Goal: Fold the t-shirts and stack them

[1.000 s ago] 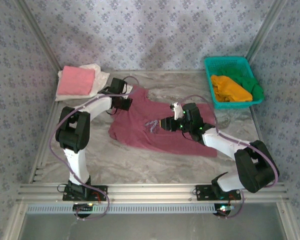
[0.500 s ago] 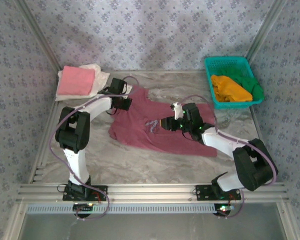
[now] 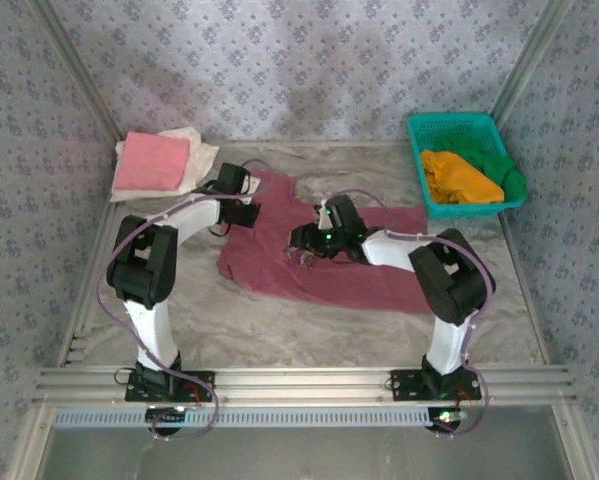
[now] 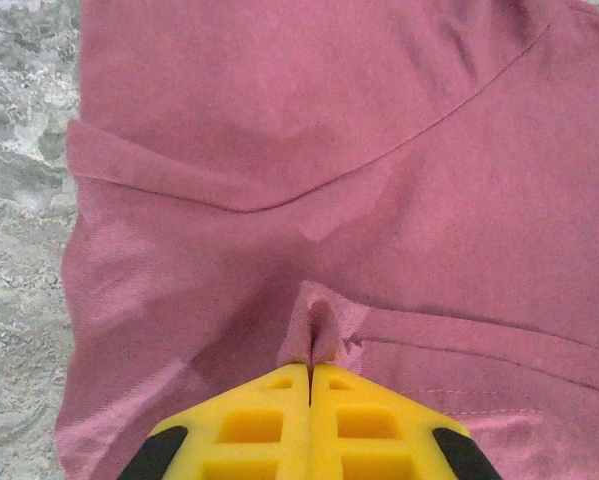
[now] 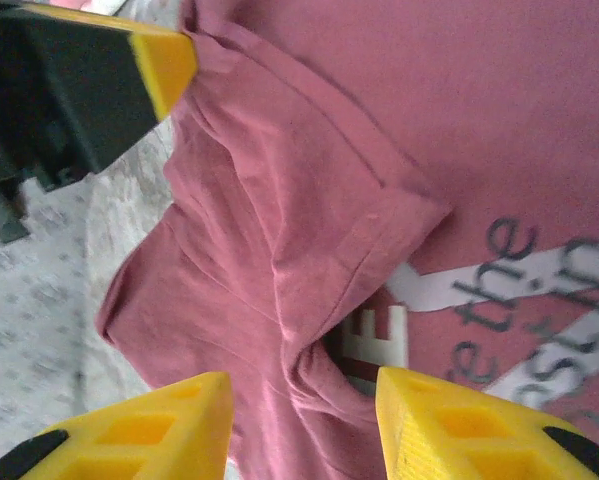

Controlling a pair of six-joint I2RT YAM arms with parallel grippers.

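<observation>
My left tool [image 4: 310,372] pinches one maroon printed cloth t-shirt [image 3: 269,255] spread on the tabletop [image 3: 279,330]; my right tool [image 5: 301,400] gapes above it. One pink tee [image 3: 151,163] tops one cream tee [image 3: 201,151]; one orange tee [image 3: 459,176], perhaps one green tee [image 3: 510,178], fill one teal mesh basket [image 3: 453,121].

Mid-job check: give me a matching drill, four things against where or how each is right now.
1 maroon t-shirt
2 pink t-shirt
3 orange t-shirt
4 right gripper

A in the teal basket
B jaws apart over the print
C on the cream t-shirt, far left
D pinched by the left gripper

Pairs: 1-D, 2-C, 3-A, 4-B
</observation>
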